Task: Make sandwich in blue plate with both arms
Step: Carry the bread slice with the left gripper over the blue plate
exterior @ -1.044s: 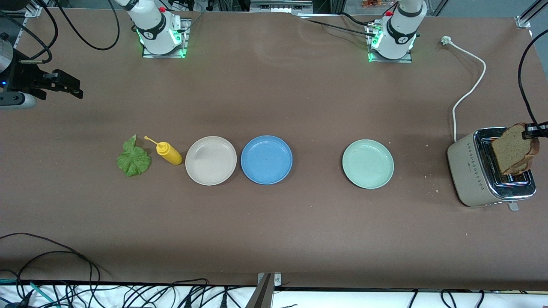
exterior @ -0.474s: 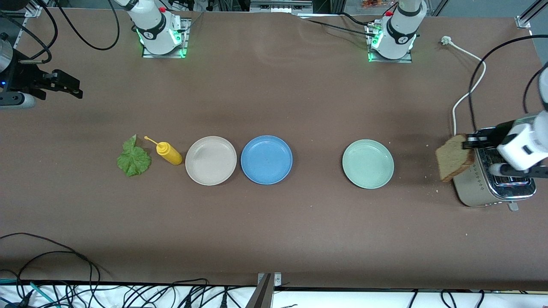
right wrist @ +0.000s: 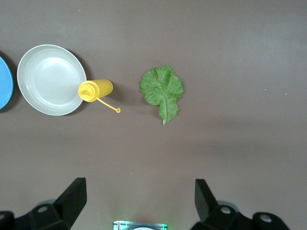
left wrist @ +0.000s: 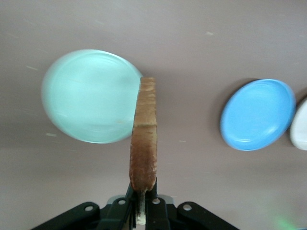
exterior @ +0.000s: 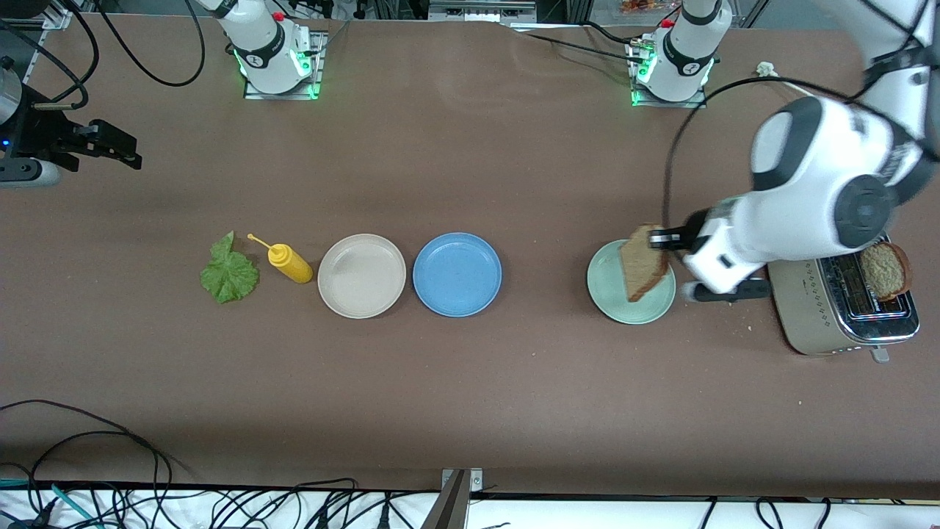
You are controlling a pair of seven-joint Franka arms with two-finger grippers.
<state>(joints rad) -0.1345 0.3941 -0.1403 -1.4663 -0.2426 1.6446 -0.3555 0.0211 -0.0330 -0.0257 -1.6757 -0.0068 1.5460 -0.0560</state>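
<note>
While you follow the front view, take the blue plate (exterior: 457,274) as your landmark: it sits bare on the worktop (exterior: 470,397), so the sandwich is not yet begun. Toward the left arm's end from it, the left end effector (exterior: 664,239) hangs over the pale green plate (exterior: 613,290), pinching a bread slice (exterior: 645,262) by its top edge so it dangles upright, probably for carrying to the blue plate. A second slice (exterior: 885,270) stands in the toaster (exterior: 811,308). Toward the right arm's end lie the beige plate (exterior: 360,275), yellow bottle (exterior: 288,263) and lettuce leaf (exterior: 229,275). The right end effector (exterior: 117,149) waits, up over bare worktop.

Your left wrist view adds the slice edge-on, clamped at its crust, with the blue plate well apart from it.

Your right wrist view alone shows that arm's fingers (right wrist: 72,196) spread wide and empty well away from the lettuce.
</note>
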